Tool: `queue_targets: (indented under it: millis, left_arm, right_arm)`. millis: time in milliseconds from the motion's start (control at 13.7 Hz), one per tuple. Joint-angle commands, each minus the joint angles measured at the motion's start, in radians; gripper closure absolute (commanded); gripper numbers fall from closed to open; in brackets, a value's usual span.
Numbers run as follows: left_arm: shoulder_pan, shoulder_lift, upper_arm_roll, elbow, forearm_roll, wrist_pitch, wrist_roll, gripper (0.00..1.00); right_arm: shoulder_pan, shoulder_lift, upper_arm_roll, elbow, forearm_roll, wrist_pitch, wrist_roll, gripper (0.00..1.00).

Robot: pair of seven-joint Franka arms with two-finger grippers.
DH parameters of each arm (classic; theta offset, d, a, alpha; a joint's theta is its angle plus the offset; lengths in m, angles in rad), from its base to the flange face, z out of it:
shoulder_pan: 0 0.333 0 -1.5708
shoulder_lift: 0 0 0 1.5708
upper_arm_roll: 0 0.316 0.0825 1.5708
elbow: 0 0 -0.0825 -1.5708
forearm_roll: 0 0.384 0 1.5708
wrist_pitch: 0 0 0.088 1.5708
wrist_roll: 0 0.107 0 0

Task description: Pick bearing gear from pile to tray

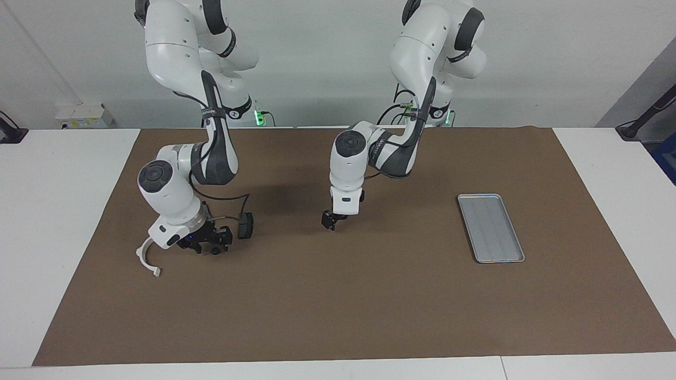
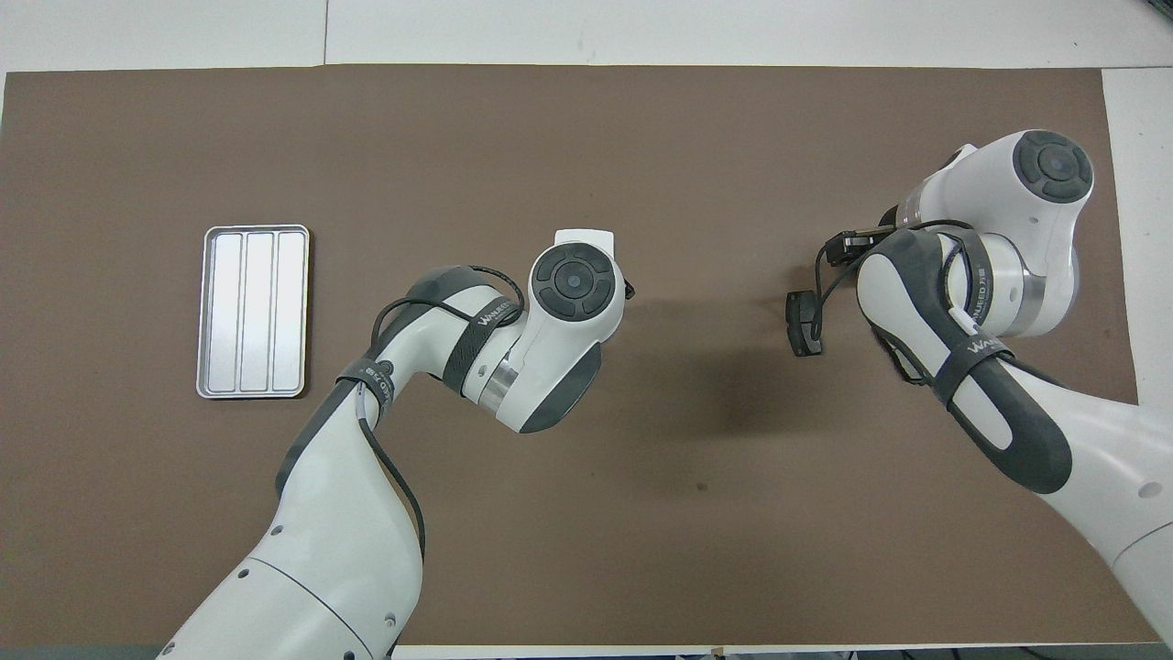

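- right tool (image 1: pixel 207 243): down low on the pile (image 1: pixel 211 240), at the right arm's end of the tabletop (image 1: pixel 47 211); released; cannot tell whether it has hold of anything.
- bearing gear: probably the tiny black ring (image 1: pixel 215 251), lying on the brown mat (image 1: pixel 338 306) at about 5 o'clock of the right tool in the facing view, just beside it.
- handling (judgement): small, light, stiff and smooth, so likely to roll or squirt out. Pinch it across the outer rim from straight above.
- rest of the pile, clock directions from the right tool in the facing view: dark grey plate (image 1: pixel 244 226) at 2 o'clock, white bracket (image 1: pixel 145 259) at 8 o'clock.
- right arm: elbow folded, wrist tipped down over the pile.
- left tool (image 1: pixel 328 219): released, nothing seen in it, pointing down over the middle of the mat. The left arm waits.
- tray (image 1: pixel 478 196): nothing in it, at 3 o'clock of the left tool and well apart from the pile.
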Motion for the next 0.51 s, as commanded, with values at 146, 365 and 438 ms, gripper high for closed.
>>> queue_targets:
  millis: [146, 365, 438]
  left_arm:
    - [-0.015, 0.001, 0.011, -0.008, 0.025, -0.012, -0.025, 0.07]
    - [-0.019, -0.001, 0.011, -0.012, 0.028, -0.021, -0.023, 0.13]
    - [-0.021, -0.002, 0.011, -0.014, 0.028, -0.032, -0.023, 0.13]
  right_arm:
    - [0.003, 0.006, 0.006, -0.01, 0.006, 0.042, -0.019, 0.18]
    - [0.0, 0.013, 0.006, -0.013, 0.006, 0.049, -0.022, 0.21]
    - [0.0, 0.015, 0.006, -0.013, 0.006, 0.049, -0.024, 0.21]
